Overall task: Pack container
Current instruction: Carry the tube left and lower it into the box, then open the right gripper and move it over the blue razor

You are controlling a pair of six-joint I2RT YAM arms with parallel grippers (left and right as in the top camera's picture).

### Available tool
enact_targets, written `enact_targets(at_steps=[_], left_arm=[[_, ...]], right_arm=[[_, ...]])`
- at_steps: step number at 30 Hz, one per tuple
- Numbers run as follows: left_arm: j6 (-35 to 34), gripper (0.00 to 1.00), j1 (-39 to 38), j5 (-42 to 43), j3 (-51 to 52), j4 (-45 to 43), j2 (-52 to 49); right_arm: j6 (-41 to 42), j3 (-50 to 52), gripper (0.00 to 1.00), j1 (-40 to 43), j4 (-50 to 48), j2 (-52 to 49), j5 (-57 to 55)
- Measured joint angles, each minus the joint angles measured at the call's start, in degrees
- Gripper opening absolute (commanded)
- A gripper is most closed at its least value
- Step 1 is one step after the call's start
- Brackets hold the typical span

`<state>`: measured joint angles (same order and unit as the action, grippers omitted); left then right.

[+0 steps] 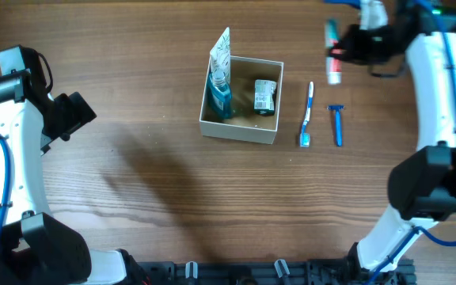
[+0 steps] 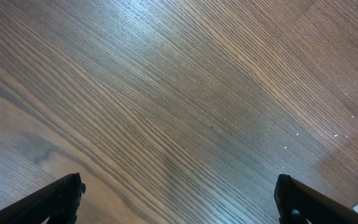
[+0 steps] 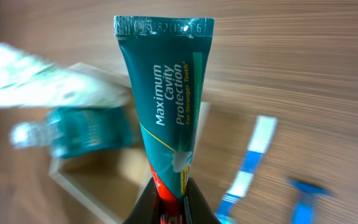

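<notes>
The container, a square white box with a tan inside, stands at the table's middle. It holds a teal pouch leaning at its left wall and a small green bottle. My right gripper is shut on a teal and red toothpaste tube, held in the air right of and behind the container; the tube also shows in the overhead view. The blurred container lies below it. My left gripper is open and empty over bare wood at the far left.
A blue and white toothbrush and a blue razor lie on the table just right of the container. They also show blurred in the right wrist view, toothbrush and razor.
</notes>
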<state>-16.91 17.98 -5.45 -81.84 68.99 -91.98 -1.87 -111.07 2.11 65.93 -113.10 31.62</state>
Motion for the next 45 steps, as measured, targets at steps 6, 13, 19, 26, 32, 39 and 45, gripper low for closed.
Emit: enact_targets(at_steps=[6,13,19,26,32,39,45], left_arm=[[0.02,1.0,0.0,0.0,0.0,0.0,0.0],[0.0,1.0,0.0,0.0,0.0,0.0,0.0],[0.02,1.0,0.0,0.0,0.0,0.02,0.0],[0.02,1.0,0.0,0.0,0.0,-0.02,0.0],[0.02,1.0,0.0,0.0,0.0,0.0,0.0],[0.02,1.0,0.0,0.0,0.0,0.0,0.0],[0.02,1.0,0.0,0.0,0.0,0.0,0.0]], right_arm=[[7.26,0.0,0.04,-11.96,-1.03,-0.02,-4.22],[19.43,0.39,0.05,-19.32,-1.73,-0.04,-13.33],[25.55,2.12,0.23,-21.29,-2.97,-0.15,-15.39],[27.76,2.19,0.39,-21.42,-4.07,-0.35,-15.45],[28.41,2.19,0.54,-21.14,-4.35,-0.35,-17.88],[26.34,2.19,0.63,-14.36,0.66,-0.35,-23.3],[20.92,2.95,0.56,-5.25,3.5,-0.26,-27.56]])
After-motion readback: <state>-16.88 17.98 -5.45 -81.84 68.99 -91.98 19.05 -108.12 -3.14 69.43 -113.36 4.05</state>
